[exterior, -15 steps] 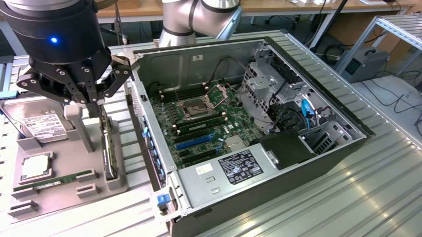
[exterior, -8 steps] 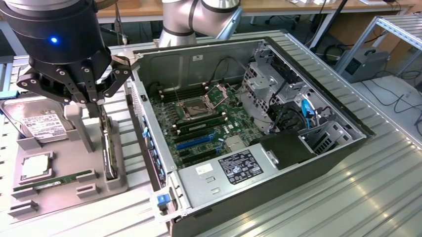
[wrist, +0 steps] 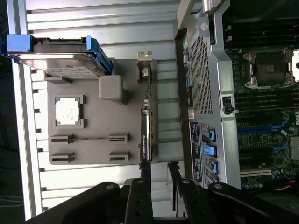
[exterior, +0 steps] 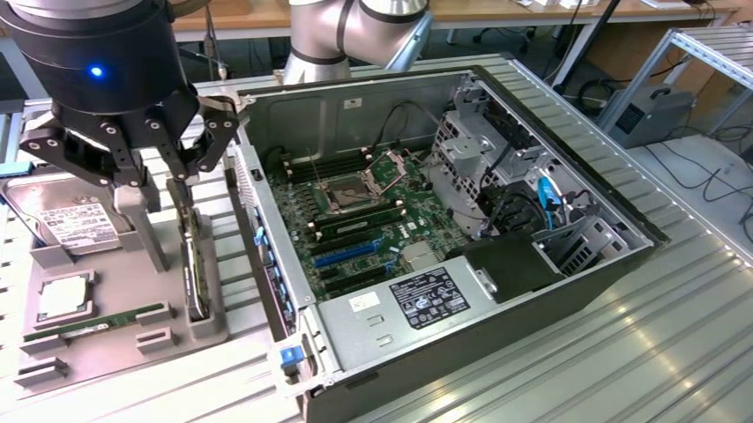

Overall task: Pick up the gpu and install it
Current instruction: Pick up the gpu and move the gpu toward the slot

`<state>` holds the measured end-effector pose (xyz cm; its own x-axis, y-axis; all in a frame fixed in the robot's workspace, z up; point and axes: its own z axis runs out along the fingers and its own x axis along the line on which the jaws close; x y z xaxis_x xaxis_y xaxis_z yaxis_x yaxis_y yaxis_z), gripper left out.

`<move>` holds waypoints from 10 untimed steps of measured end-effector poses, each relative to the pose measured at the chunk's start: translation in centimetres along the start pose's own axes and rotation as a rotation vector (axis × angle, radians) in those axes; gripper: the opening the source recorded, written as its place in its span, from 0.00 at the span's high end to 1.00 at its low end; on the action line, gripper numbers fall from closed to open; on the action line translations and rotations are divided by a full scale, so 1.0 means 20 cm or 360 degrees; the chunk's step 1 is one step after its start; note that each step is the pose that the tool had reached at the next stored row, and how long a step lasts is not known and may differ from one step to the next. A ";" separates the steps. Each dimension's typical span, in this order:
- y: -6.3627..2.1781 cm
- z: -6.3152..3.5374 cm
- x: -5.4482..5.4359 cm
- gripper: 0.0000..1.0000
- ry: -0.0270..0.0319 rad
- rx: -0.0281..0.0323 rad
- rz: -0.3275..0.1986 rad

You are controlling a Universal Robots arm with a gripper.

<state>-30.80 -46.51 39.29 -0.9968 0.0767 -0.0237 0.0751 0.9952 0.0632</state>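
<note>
The gpu (exterior: 196, 264) is a thin black card standing edge-on in a slot along the grey holder tray (exterior: 118, 348), on the side nearest the computer case. My gripper (exterior: 153, 181) hangs above the card's near part, open, with nothing between its fingers. In the wrist view the gpu (wrist: 145, 135) runs away from my gripper (wrist: 159, 166), and one fingertip (wrist: 145, 169) lines up with the card's near end. The card's silver bracket (wrist: 145, 70) sits at its other end.
The open computer case (exterior: 612, 256) lies at the exterior view's right, motherboard up, with blue slots (exterior: 353, 251) and an empty processor socket (exterior: 351, 189). The tray also holds a hard drive (exterior: 70, 220), a processor (exterior: 65, 300), a green memory stick (exterior: 94, 322) and a grey post (exterior: 139, 220).
</note>
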 end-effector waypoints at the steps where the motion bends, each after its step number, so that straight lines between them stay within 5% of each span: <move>1: 0.000 0.000 0.00 0.64 0.00000 0.00000 0.0000; 2: 0.000 0.000 0.00 0.64 0.00001 0.00000 0.0000; 4: 0.000 0.000 0.00 0.46 0.00000 0.00000 0.0000; 10: 0.000 0.007 0.00 0.46 0.00000 -0.00001 0.0000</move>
<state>-30.80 -46.51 39.15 -0.9968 0.0767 -0.0237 0.0751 0.9952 0.0633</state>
